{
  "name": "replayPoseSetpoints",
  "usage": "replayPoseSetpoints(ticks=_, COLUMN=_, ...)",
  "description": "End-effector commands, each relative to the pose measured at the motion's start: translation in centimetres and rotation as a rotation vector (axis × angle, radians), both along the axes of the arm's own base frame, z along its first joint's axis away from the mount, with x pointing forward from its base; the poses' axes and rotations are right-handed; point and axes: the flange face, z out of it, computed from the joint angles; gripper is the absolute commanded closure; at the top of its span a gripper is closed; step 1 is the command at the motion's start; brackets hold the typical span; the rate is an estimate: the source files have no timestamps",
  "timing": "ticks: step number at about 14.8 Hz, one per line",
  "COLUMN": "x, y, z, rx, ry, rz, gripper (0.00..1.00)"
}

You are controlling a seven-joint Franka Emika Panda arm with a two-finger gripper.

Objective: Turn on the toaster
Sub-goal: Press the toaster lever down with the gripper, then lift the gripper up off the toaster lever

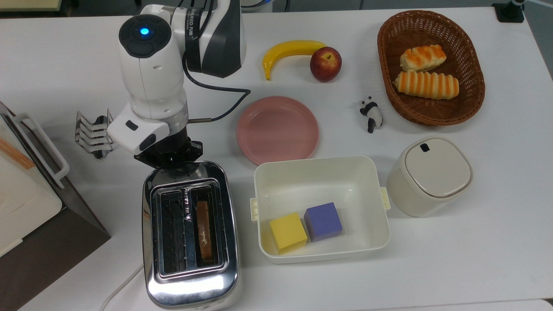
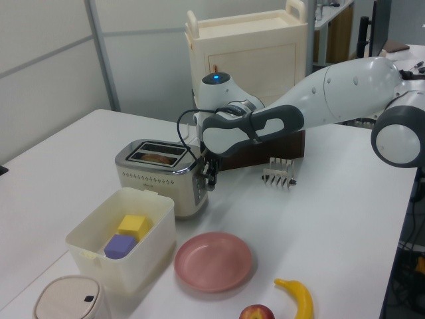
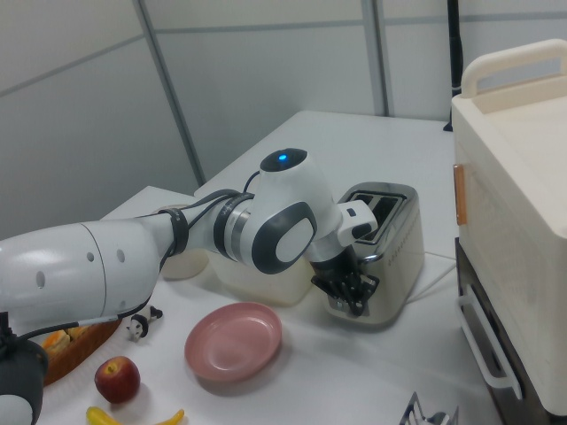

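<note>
We are pressing the gripper against the toaster end; its lever is hidden, and we cannot tell the fingers' spread.

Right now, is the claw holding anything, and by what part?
Cannot be told: the claw sits low against the toaster end where its lever is, but any grip is hidden.

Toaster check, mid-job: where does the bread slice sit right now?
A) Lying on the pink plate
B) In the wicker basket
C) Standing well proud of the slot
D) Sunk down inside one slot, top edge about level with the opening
D: in the top view the slice lies low inside the toaster, in the slot on the top view's right, and the gripper is down at the toaster's end.
</note>
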Motion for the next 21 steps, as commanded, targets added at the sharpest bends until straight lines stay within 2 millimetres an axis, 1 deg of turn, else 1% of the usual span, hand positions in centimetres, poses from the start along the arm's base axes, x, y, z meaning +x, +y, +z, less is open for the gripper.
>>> replayPoseSetpoints(ticks=1, x=0.2, y=1.6, z=-2.5, rx=0.010, ry=0.012, rz=0.024, gripper=1.00)
replayPoseSetpoints(ticks=3, x=0.2, y=1.6, z=-2.2, rx=0.010, ry=0.013, rz=0.022, gripper=1.00)
replayPoseSetpoints(ticks=5, x=0.1, y=1.6, z=-1.4, rx=0.008, ry=0.007, rz=0.019, gripper=1.00)
replayPoseSetpoints(ticks=7, x=-0.2, y=1.8, z=0.0, rx=0.009, ry=0.017, rz=0.016, gripper=1.00)
replayPoseSetpoints(ticks=8, x=-0.4, y=2.4, z=0.7, rx=0.009, ry=0.028, rz=0.022, gripper=1.00)
replayPoseSetpoints(ticks=10, x=-1.0, y=2.7, z=2.5, rx=0.006, ry=0.046, rz=0.023, gripper=1.00)
replayPoseSetpoints(ticks=11, x=-1.6, y=2.9, z=3.9, rx=0.006, ry=0.065, rz=0.023, gripper=1.00)
replayPoseSetpoints(ticks=14, x=-2.9, y=3.9, z=6.5, rx=0.002, ry=0.106, rz=0.029, gripper=1.00)
replayPoseSetpoints(ticks=17, x=-4.4, y=4.4, z=9.7, rx=0.005, ry=0.132, rz=0.028, gripper=1.00)
replayPoseSetpoints(ticks=18, x=-5.1, y=5.0, z=10.9, rx=0.005, ry=0.146, rz=0.026, gripper=1.00)
replayPoseSetpoints(ticks=20, x=-6.7, y=6.7, z=13.6, rx=0.007, ry=0.165, rz=0.012, gripper=1.00)
replayPoseSetpoints(ticks=21, x=-7.4, y=7.1, z=14.6, rx=0.008, ry=0.176, rz=-0.006, gripper=1.00)
